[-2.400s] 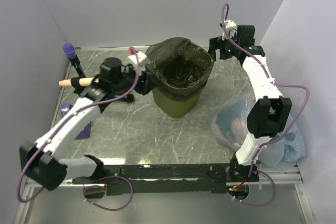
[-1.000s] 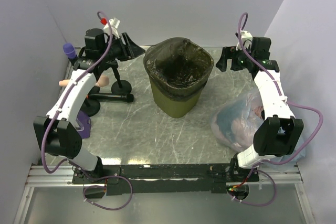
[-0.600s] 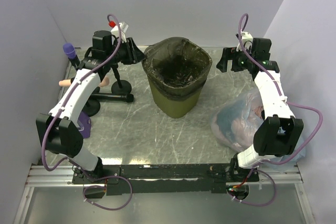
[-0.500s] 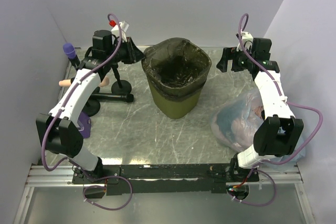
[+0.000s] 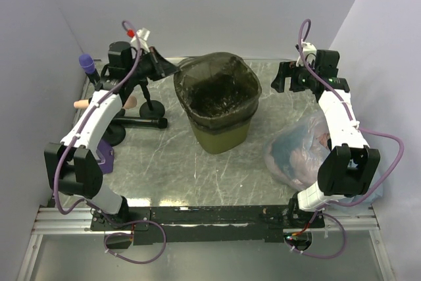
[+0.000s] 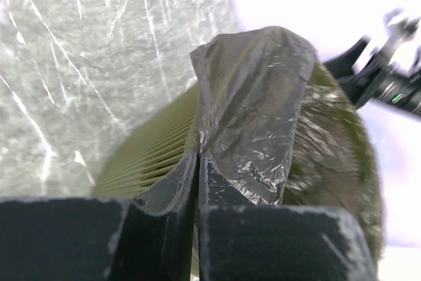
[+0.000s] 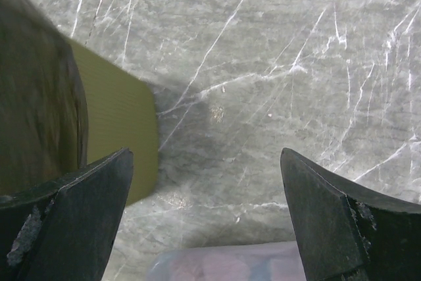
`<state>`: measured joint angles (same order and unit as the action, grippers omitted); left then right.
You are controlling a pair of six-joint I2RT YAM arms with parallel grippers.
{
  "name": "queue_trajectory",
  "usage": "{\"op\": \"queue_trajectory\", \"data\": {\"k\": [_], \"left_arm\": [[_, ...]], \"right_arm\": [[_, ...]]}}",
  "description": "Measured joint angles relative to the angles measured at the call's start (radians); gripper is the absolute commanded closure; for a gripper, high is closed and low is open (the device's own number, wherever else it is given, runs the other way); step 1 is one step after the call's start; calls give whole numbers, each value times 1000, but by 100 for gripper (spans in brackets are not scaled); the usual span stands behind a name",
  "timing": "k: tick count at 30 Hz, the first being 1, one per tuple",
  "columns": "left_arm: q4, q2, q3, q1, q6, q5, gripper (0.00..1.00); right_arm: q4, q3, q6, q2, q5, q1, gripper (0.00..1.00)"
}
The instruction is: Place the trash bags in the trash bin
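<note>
The olive-green trash bin (image 5: 220,137) stands mid-table, lined with a dark crinkly trash bag (image 5: 214,90) folded over its rim. My left gripper (image 5: 172,68) is at the bin's upper-left rim, shut on a fold of the bag. In the left wrist view the jaws of that gripper (image 6: 198,156) meet on the film of the bag (image 6: 253,97), which is stretched up off the slatted bin wall (image 6: 145,162). My right gripper (image 5: 277,78) hangs open to the right of the bin, apart from it; between its fingers (image 7: 207,162) lies bare table, with the bin wall (image 7: 122,123) at the left.
A clear bluish bag (image 5: 302,153) with pinkish contents lies at the right, by the right arm; its top edge (image 7: 230,264) shows under the right gripper. A black stand (image 5: 141,113), a purple-capped pole (image 5: 86,64) and a purple object (image 5: 105,156) crowd the left side. Walls close in all round.
The left gripper closed on the bag's rim fold and drew it back to the left. The bag's mouth and the bin shifted left. The right arm moved a little to the right.
</note>
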<state>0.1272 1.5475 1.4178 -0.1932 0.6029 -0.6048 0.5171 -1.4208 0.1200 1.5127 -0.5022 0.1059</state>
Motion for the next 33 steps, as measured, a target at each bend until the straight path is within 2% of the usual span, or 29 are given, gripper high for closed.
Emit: {"op": "queue_trajectory", "data": {"k": [5,10,15,21,27,33], "left_arm": [[-107,-6,-71,55,152,-50,93],[-221,16,-105,53,264,-150,91],[-322,69,-114,46,360,-227,99],[-316,73,-114,47,362,-204,99],[-204,73,-136,47,309,-93,99],[-130,73,-191,39,245,-42,99]], "right_arm": [[-1,8,0,-5,-4,3,1],[-3,28,0,-24,-5,5,1],[-2,35,0,-29,-13,6,1],[-3,41,0,-32,-16,6,1],[-5,55,0,-43,-16,6,1],[-8,77,0,-60,-19,8,1]]}}
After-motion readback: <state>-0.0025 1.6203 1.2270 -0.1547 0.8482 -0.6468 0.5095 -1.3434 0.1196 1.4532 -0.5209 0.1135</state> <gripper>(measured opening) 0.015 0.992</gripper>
